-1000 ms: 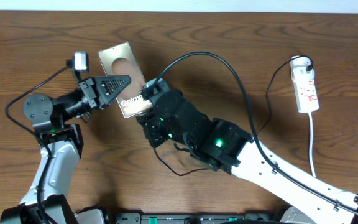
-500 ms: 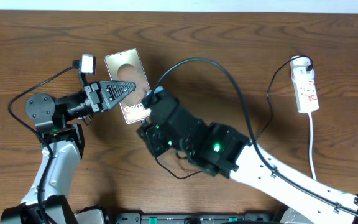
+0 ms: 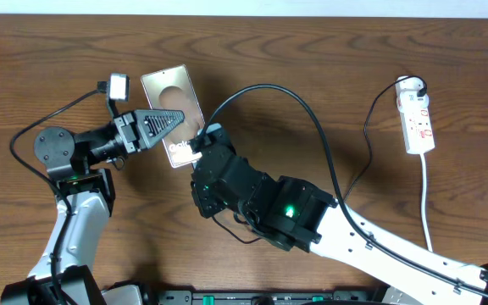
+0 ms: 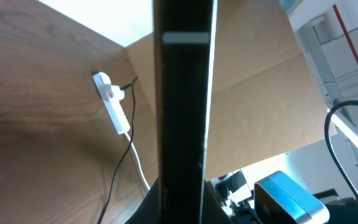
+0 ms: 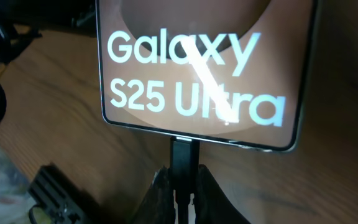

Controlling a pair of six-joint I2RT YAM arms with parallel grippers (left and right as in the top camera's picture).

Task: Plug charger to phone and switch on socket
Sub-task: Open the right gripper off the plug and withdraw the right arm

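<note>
The left gripper [image 3: 178, 115] clamps the phone [image 3: 166, 85], the right gripper [image 5: 182, 186] pinches the charger tip [image 5: 184, 149] at its port; socket [image 3: 419, 119] not yet switched.

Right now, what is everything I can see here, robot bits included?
table: one, dark brown wood, under everything.
phone: one, bronze-grey with white lettering, left of centre, raised off the table.
charger: one, black, connector tip at the phone's bottom edge, cable arcing across to the socket.
socket: one, white strip with red switch marks, far right.
white cord: one, trailing from the socket toward the near edge.
left gripper: one, black, shut on the phone.
right gripper: one, black, shut on the charger's tip.
</note>
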